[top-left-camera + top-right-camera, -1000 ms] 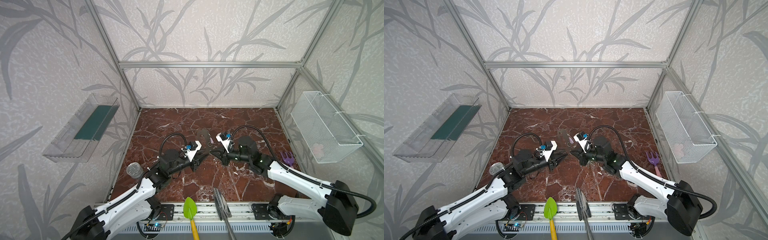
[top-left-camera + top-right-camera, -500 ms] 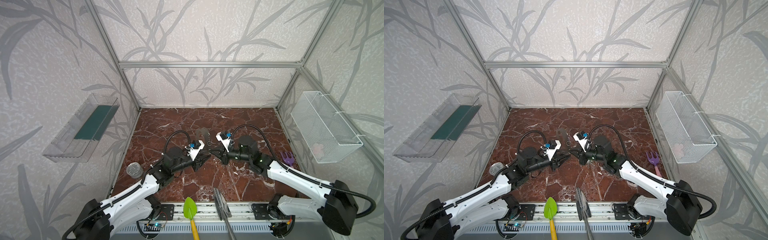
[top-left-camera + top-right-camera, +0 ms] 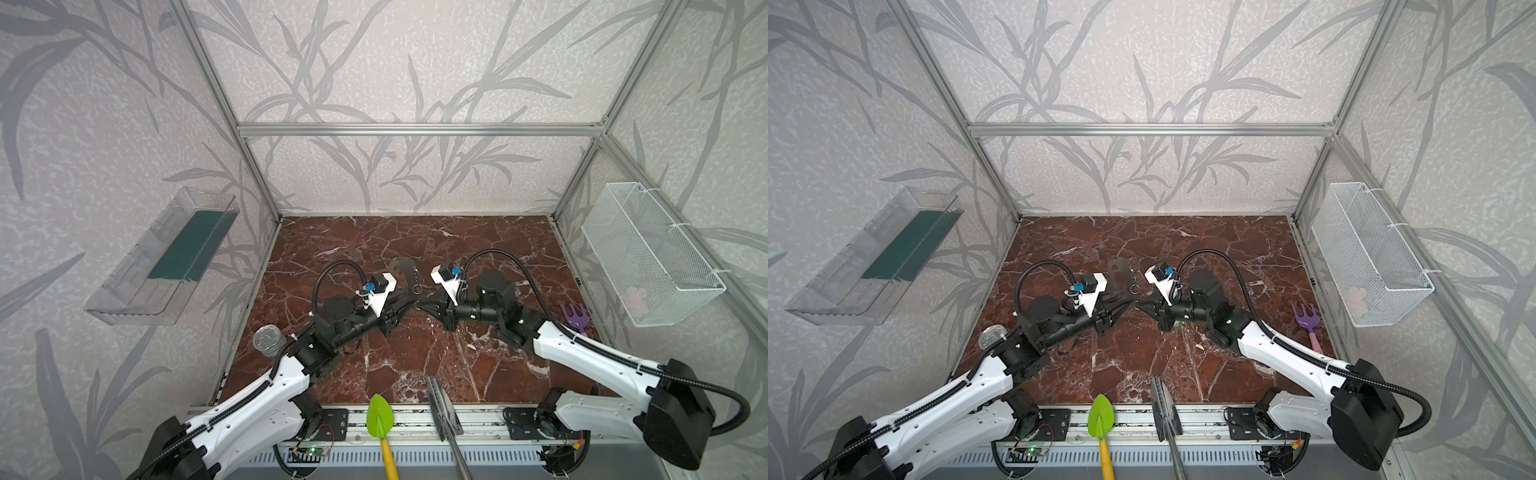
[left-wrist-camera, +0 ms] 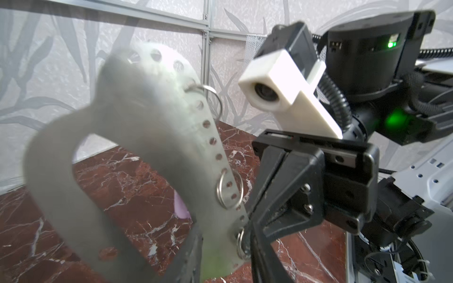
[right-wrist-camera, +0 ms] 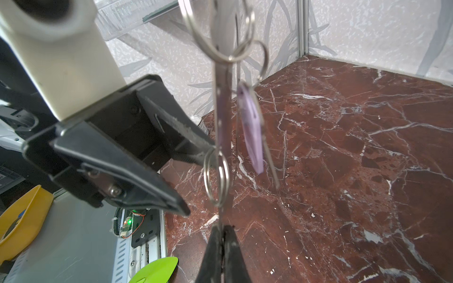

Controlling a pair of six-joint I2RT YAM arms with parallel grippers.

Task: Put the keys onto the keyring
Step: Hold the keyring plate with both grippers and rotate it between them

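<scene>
The keyring (image 3: 403,268) (image 3: 1119,270), a flat grey tag with a large cut-out and thin metal rings along its edge, stands upright above the floor's middle. My right gripper (image 5: 221,229) (image 3: 420,305) is shut on its lower edge. The lilac key (image 5: 251,132) (image 4: 181,208) hangs from a ring on the tag's far side. My left gripper (image 3: 409,301) is open, and its fingers (image 5: 171,127) straddle the tag's lower corner, one tip against a ring (image 5: 217,178). Of the green key, only a blurred green patch (image 4: 213,257) shows at that corner.
A tin can (image 3: 268,340) stands by the left wall and a purple rake (image 3: 575,318) lies by the right wall. A green shovel (image 3: 380,419) and a grey tool (image 3: 442,409) lie at the front edge. A mesh basket (image 3: 652,253) and a clear shelf (image 3: 166,257) hang on the walls.
My left gripper has moved a little left, and its jaws have widened a little. The right gripper has kept still, holding the tag.
</scene>
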